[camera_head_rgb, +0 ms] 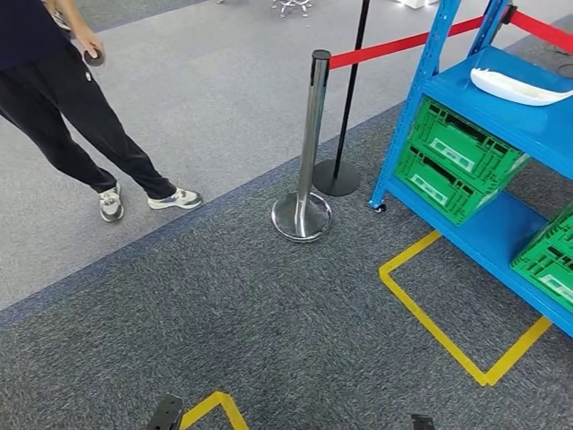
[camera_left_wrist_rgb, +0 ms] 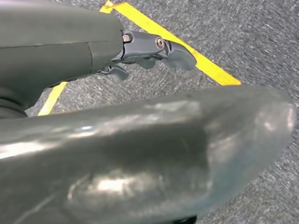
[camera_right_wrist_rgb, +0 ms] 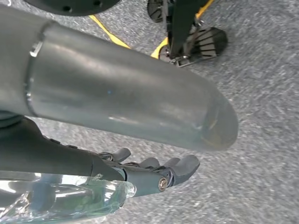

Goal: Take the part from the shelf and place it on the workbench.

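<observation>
The part (camera_head_rgb: 520,87), a long white curved piece, lies on the upper board of the blue shelf (camera_head_rgb: 534,125), off to the robot's right and well away from both arms. In the head view the robot faces a stretch of grey carpet, with a yellow taped square (camera_head_rgb: 446,309) marked on the floor in front of the shelf. The step in hand looks like the approach: walking up and turning to face the shelf before any reach.

The left hand (camera_left_wrist_rgb: 148,53) hangs over the carpet beside a strip of yellow tape (camera_left_wrist_rgb: 183,49), its fingers apart and nothing in them. The right hand (camera_right_wrist_rgb: 155,170) also hangs low with its fingers loosely spread and empty; a clear glossy shape beside it in the right wrist view cannot be made out.

To do this well, the robot would best turn right and stop squarely at the taped square, so the part sits in front of its body and not off to one side. A chrome post (camera_head_rgb: 307,148) with a red belt (camera_head_rgb: 406,43) stands just left of the shelf's corner, so the path should keep clear of its base. The green crates (camera_head_rgb: 456,157) sit on the lower boards, under the part. A person (camera_head_rgb: 67,107) stands well off to the left, away from the route
</observation>
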